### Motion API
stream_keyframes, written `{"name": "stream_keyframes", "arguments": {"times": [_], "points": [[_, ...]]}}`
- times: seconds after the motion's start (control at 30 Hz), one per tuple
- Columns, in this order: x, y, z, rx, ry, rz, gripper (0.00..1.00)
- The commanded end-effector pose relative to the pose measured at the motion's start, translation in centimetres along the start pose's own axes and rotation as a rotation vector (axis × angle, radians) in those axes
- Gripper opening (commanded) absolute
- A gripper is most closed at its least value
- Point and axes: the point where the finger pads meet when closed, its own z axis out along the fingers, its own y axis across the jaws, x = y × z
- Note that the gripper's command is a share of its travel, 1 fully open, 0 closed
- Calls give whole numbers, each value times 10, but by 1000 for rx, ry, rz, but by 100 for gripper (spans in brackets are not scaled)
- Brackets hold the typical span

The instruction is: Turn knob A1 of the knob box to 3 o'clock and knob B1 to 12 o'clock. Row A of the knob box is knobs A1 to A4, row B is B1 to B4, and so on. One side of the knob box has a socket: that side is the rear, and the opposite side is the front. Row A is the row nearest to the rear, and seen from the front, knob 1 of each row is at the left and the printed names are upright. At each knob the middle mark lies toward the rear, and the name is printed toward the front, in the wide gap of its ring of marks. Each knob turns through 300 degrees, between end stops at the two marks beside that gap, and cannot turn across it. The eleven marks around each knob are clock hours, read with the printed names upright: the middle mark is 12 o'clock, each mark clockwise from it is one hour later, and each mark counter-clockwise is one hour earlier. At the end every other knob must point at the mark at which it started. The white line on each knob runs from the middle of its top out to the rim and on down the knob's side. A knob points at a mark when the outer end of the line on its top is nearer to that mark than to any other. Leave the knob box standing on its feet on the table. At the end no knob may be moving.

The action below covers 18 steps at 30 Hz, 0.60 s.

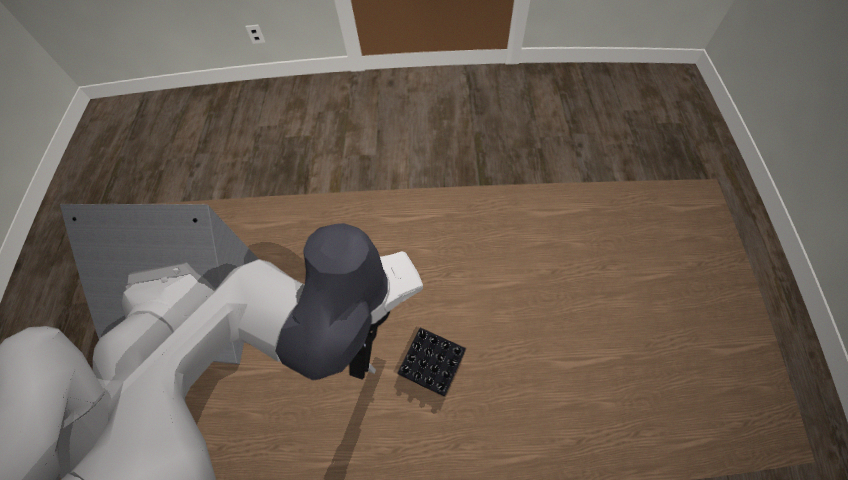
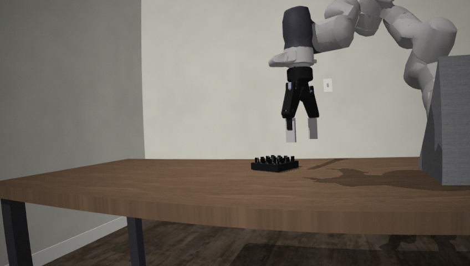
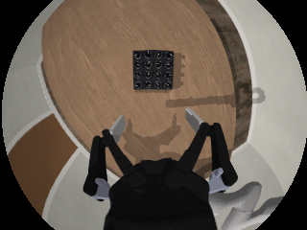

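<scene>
"How far along was the job?"

"Hard to say, tbh. The gripper (image 1: 364, 372) (image 2: 301, 139) (image 3: 154, 117) hung above the table (image 1: 595, 297) (image 2: 164, 184) (image 3: 96, 72), apart from the box (image 1: 432, 360) (image 2: 264, 167) (image 3: 153, 70) and touching no knobs (image 1: 457, 350) (image 2: 292, 158) (image 3: 148, 64). No turn was in hand."

"And A1 and B1?"

"Couldn't read names, marks or lines — too small. Couldn't make out the socket either, so no idea which corner was A1. My guess: both turns were left to do, A1 to 3 o'clock, B1 to 12."

"Jaws?"

"Released, spread wide, nothing between 'em."

"Where was the box?"

"Flat on the table, at approx. 3 o'clock from the fingertips in the top view, 12 o'clock in the wrist view. Looked upright; feet n/a, couldn't see 'em."

"Any containers?"

"No bin, tray etc. that I could see. The box carried its knobs on top, 4 x 4; whatever was inside — unknown, no opening showed."

"Next?"

"Find the rear side first, I'd say, ASAP, then go down on A1 w/o brushing its neighbours."
</scene>
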Motion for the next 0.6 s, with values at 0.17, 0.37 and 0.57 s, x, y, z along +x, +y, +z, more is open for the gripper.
{"name": "stream_keyframes", "arguments": {"times": [0.17,0.37,0.57], "points": [[1,-1,-1,4,4,4,100],[38,-10,-7,4,5,24,100],[120,-22,-19,4,4,68,100]]}}
